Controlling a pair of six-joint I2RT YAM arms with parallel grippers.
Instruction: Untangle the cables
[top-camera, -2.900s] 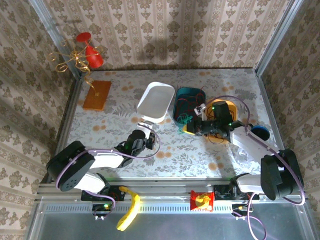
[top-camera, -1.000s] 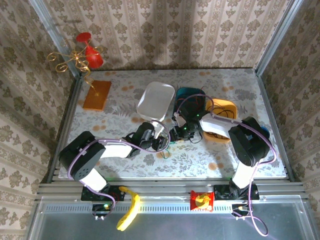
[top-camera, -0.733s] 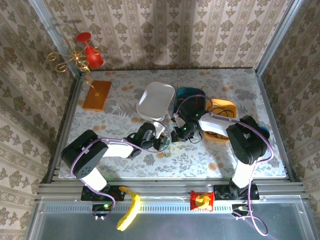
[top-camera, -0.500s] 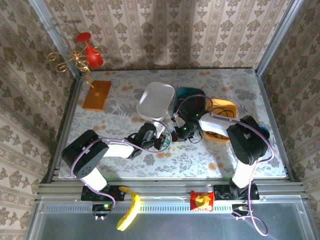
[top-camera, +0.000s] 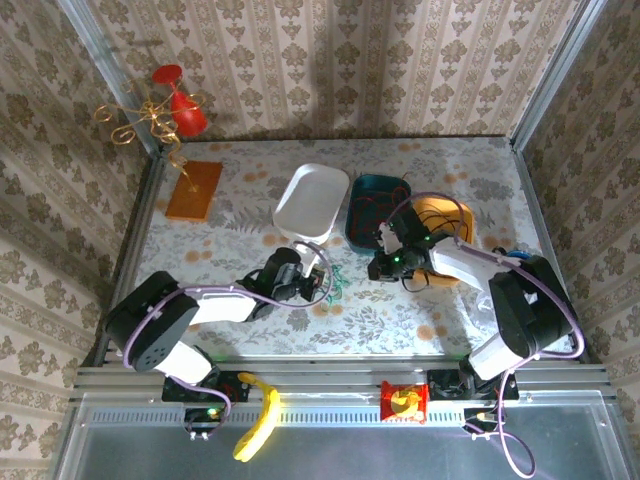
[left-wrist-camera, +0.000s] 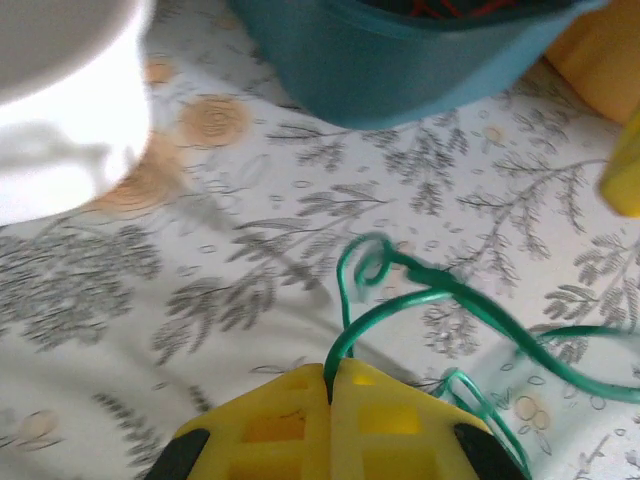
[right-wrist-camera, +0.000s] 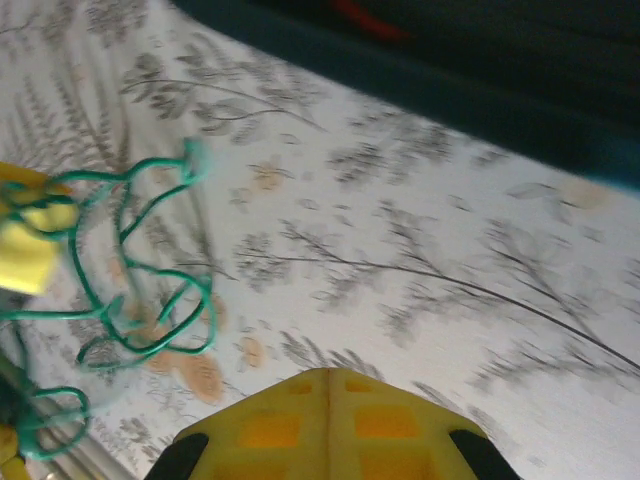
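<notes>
A thin green cable (left-wrist-camera: 440, 290) lies in loose loops on the flowered table, and one strand runs up into my left gripper (left-wrist-camera: 330, 372), which is shut on it. From above, that left gripper (top-camera: 318, 281) sits at the table's middle with the green cable (top-camera: 333, 284) just right of it. My right gripper (right-wrist-camera: 328, 375) is shut with nothing in it, a little right of the green cable (right-wrist-camera: 150, 290). In the top view the right gripper (top-camera: 379, 267) is below the teal bin (top-camera: 356, 222). Red cables (top-camera: 372, 205) lie in that bin. A black cable (top-camera: 440, 213) lies in the yellow bin (top-camera: 462, 212).
A white bin (top-camera: 312, 200) stands left of the teal bin (left-wrist-camera: 400, 70), close behind my left gripper. A wooden board (top-camera: 193, 190) lies at the far left, with a red and gold ornament (top-camera: 165, 108) beyond it. A blue object (top-camera: 521, 262) sits by the right arm.
My right gripper has drawn back to the right, away from the left gripper. The left gripper has shifted slightly left, still shut on the green cable.
</notes>
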